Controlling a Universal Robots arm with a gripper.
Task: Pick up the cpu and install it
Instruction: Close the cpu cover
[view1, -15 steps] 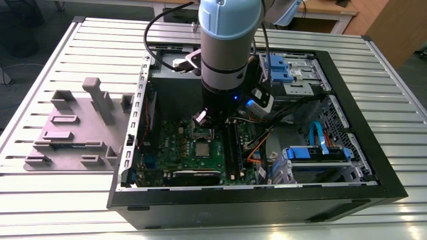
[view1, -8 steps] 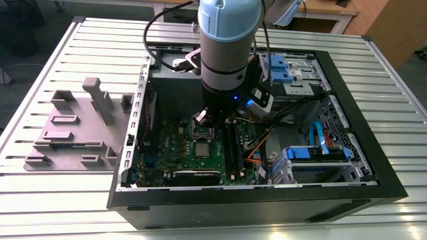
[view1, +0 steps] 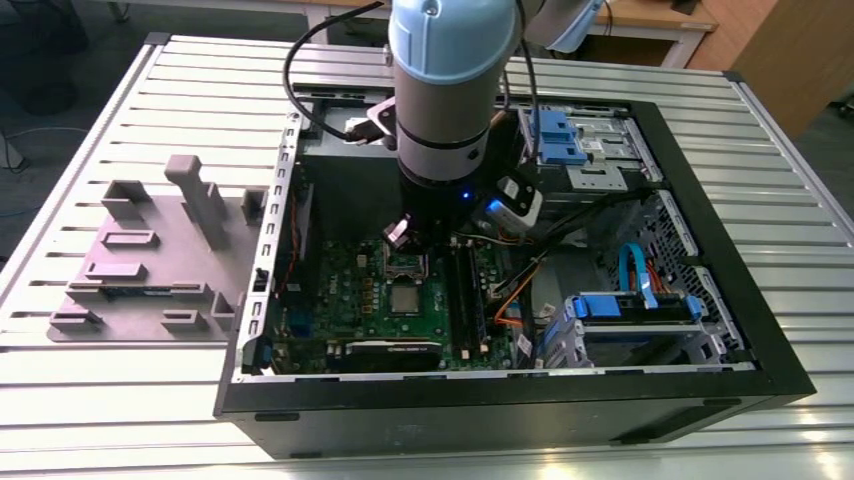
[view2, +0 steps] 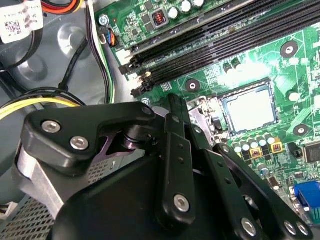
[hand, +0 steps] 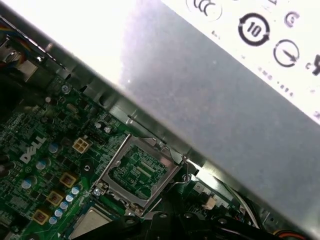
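Observation:
The cpu (view1: 404, 298) is a small silvery-white square lying flat in its socket on the green motherboard (view1: 347, 300), inside the open computer case. It also shows as the pale square cpu (view2: 248, 109) in the second wrist view and as a silvery corner, the cpu (hand: 92, 223), in the first wrist view. The socket's metal frame (hand: 111, 169) stands swung open just beyond it. My gripper (view1: 400, 237) hangs low inside the case, over that raised frame and just behind the cpu. Its black linkages (view2: 175, 150) hide what lies under them.
The grey power-supply box (hand: 225, 100) stands close behind the socket. Black memory slots (view2: 215, 35) run beside the socket. A drive cage with blue cables (view1: 634, 300) sits at the exterior view's right. A grey parts fixture (view1: 140, 255) lies outside the case at the left.

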